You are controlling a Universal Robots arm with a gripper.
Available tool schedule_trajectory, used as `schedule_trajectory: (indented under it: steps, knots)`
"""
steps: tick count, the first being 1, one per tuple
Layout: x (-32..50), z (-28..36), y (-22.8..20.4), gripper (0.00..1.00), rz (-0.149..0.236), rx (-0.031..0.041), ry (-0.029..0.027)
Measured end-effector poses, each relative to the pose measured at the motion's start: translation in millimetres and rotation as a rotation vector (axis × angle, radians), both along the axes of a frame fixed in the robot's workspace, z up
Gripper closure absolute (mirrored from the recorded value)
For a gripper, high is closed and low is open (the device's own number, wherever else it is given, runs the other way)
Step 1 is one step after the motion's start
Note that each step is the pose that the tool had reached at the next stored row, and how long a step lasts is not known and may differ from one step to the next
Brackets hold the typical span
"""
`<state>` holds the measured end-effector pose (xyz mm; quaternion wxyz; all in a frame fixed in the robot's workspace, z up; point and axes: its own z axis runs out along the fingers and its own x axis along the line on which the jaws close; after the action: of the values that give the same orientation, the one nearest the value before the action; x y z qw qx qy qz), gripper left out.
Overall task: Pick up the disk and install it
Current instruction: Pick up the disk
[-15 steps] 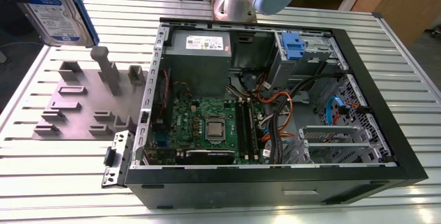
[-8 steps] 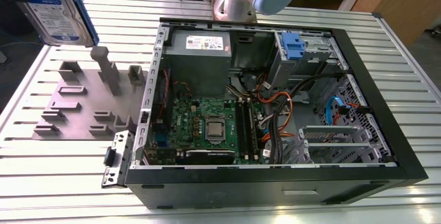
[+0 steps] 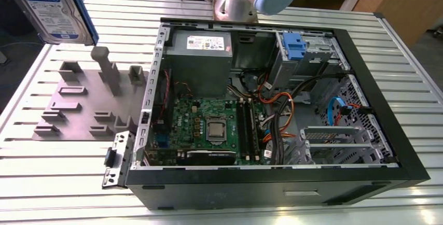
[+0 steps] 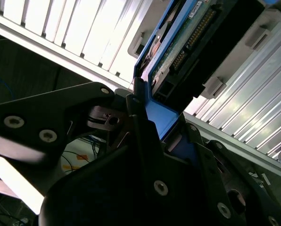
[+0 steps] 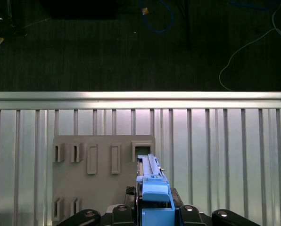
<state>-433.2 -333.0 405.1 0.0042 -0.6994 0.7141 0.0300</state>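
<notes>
I see the gripper (image 5: 155, 214) pinching the disk (image 3: 52, 10) by its blue frame | disk is up in the air above the grey tray (image 3: 78, 108) | open computer (image 3: 414, 169) sits beside the tray

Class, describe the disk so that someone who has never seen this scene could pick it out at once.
Start at the open computer case, then look to the grey fixture plate on the exterior view's left. Above it the end effector holds the disk: silver with a white-and-blue label and blue frame, unlike the small unlabelled blue latch inside the case.
</notes>
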Motion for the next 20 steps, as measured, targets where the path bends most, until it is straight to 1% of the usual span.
schedule_trajectory:
  steps: [4,6,20]
  knots:
    - [0.0,0.4,0.0,0.64,0.0,0.0,0.0]
    - [0.0,4.0,0.0,0.64,0.0,0.0,0.0]
    - [0.0,7.6,0.0,0.64,0.0,0.0,-0.0001]
